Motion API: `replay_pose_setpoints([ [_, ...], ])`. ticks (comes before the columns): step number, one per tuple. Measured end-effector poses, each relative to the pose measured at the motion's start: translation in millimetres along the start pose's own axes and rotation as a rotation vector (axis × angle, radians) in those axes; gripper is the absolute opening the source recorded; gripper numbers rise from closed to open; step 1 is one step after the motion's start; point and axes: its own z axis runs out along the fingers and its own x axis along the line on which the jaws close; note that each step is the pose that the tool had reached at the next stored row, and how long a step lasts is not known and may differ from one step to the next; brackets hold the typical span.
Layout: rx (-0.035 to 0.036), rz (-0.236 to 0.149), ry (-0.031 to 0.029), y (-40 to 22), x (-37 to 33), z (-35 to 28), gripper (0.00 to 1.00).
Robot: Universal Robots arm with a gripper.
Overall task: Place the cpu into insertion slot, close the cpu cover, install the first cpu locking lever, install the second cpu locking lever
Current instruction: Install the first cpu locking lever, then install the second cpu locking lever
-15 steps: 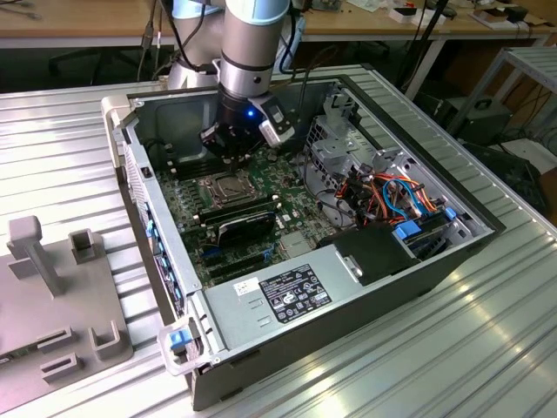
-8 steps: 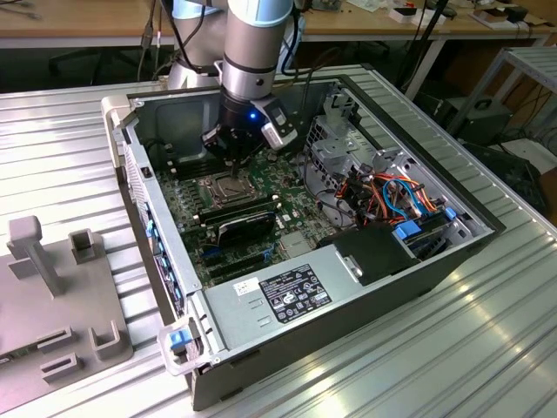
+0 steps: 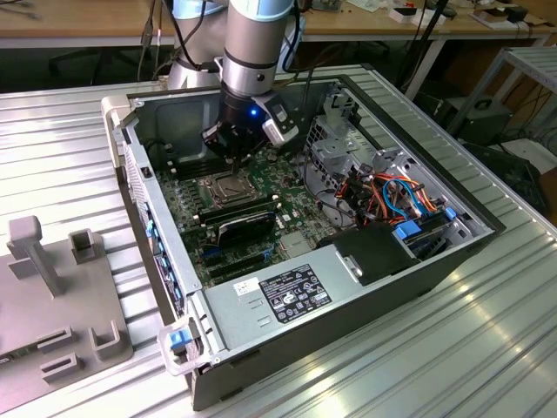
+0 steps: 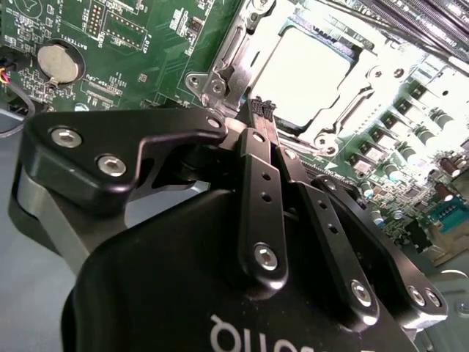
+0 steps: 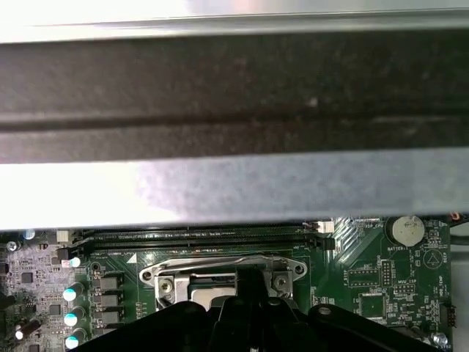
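The cpu (image 4: 308, 70), silvery-grey on top, lies flat in the insertion slot (image 3: 228, 185) on the green board. The silvery cpu cover (image 4: 227, 62) lies down around it as a frame. My gripper (image 4: 261, 108) is shut, its two black fingers pressed together with nothing visible between them. The tips hang just over the socket's edge at one corner of the cover. In the first wrist view the gripper (image 5: 253, 279) stands over the cover (image 5: 168, 275), and a thin wire lever (image 5: 220, 259) runs along the cover's far edge. In the exterior view the gripper (image 3: 233, 161) hovers just above the socket.
The board sits in an open computer case whose dark wall (image 5: 234, 88) rises close behind the socket. Long black memory slots (image 5: 198, 236) run beside it. A coin battery (image 4: 58, 62), a black card (image 3: 244, 222), the power supply (image 3: 296, 292) and a cable bundle (image 3: 392, 196) surround it.
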Motion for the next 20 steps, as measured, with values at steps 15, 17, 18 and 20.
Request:
replay_pose_setpoints([
  [15,0.0,-0.002,0.0001,0.1,-0.4,0.0,0.11],
  [17,0.0001,-0.002,0.0,0.2,-3.5,0.0,0.11],
  [18,0.0002,-0.002,-0.0001,0.2,-4.2,0.0,0.11],
  [20,0.0002,-0.002,0.0,-0.3,-4.3,0.0,0.11],
])
